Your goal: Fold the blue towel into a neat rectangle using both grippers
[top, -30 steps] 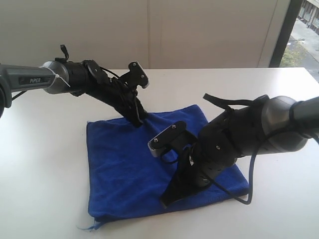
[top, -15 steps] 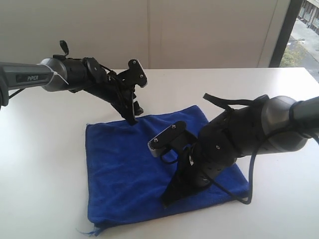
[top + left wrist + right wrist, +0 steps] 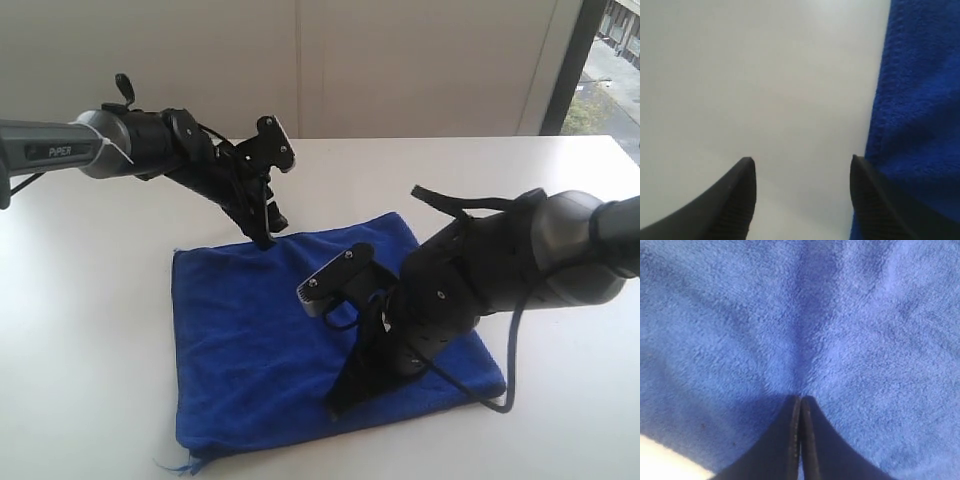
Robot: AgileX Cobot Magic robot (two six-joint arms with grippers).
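The blue towel (image 3: 250,340) lies flat on the white table (image 3: 90,300) as a rough rectangle, with a small thread or loop at its near left corner. My left gripper (image 3: 268,238) hovers just above the towel's far edge. It is open, with bare table between its fingers (image 3: 800,160) and the towel's edge (image 3: 920,100) beside one fingertip. My right gripper (image 3: 335,408) points down near the towel's front edge. It is shut, and its tips (image 3: 801,397) press into the towel (image 3: 865,315), where creases meet. No cloth shows between the jaws.
A pale wall runs behind the table, and a window (image 3: 610,60) sits at the far right. A black cable (image 3: 510,370) from the right arm loops over the towel's right corner. White tabletop surrounds the towel on all sides.
My left gripper has lifted off the towel's far edge and drawn back slightly to the left. The right gripper has stayed on the towel. The towel's far edge has settled flat.
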